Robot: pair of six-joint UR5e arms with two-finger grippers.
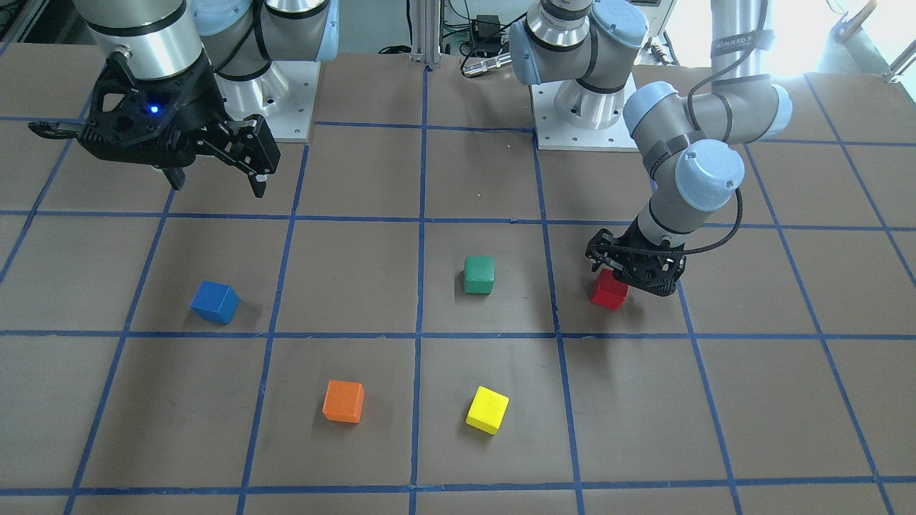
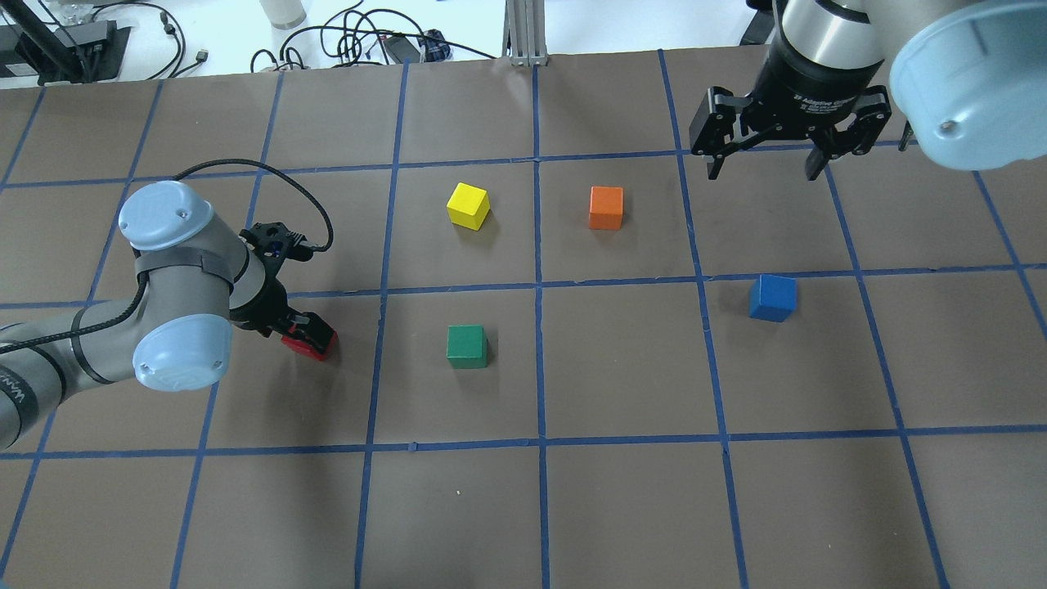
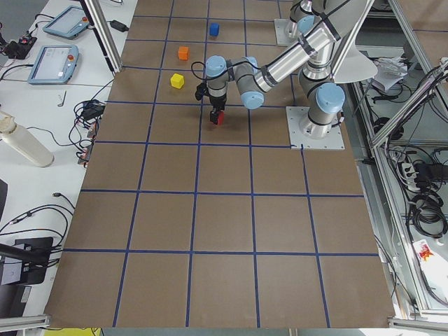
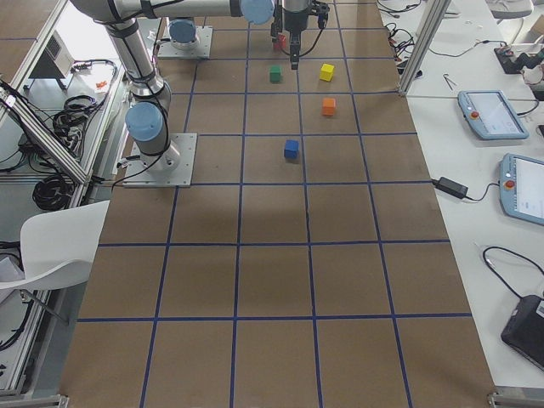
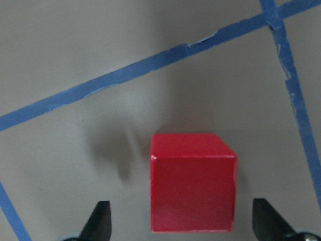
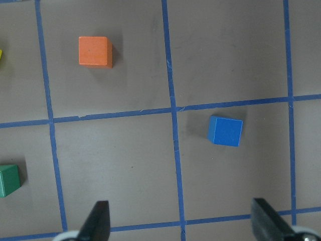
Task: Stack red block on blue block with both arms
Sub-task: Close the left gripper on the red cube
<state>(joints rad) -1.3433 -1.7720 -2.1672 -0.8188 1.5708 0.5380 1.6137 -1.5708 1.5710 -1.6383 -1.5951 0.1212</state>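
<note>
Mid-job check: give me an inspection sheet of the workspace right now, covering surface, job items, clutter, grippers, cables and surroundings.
Surface: table, brown covering with a blue tape grid.
Job's things: red block sits on the table; blue block alone in its square, nothing on it.
Clutter: green block, yellow block, orange block, each apart.
Grippers: left gripper low, open, straddling the red block with gaps either side; right gripper open, raised, away from the blue block.
Cables: black cable loops at the left wrist; loose cables beyond the table's far edge.
Surroundings: teach pendants on a side bench; white chair.
</note>
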